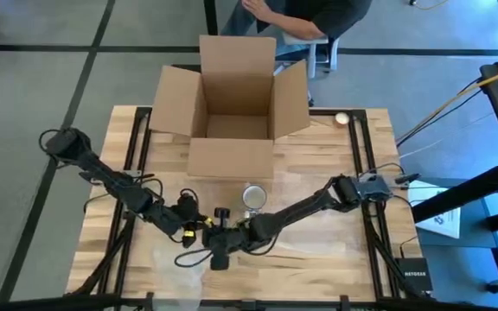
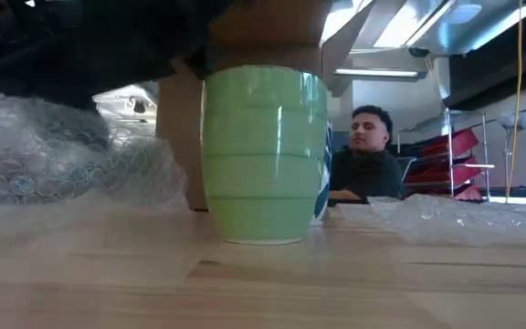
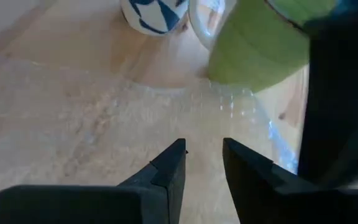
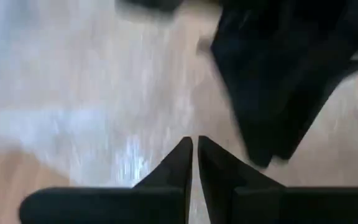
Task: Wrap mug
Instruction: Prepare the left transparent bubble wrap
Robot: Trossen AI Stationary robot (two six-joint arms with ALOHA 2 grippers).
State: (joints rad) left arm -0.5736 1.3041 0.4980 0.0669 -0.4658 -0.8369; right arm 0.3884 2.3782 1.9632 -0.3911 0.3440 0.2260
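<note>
The green mug stands on the table by the bubble wrap. The left gripper is a little open. The right gripper is pinched nearly closed.

An open cardboard box stands at the far side of the wooden table, flaps spread. A mug sits upright just in front of it, beside a clear bubble wrap sheet. Both dark arms reach inward: the left gripper and right gripper meet close together near the mug. A person sits beyond the box.
</note>
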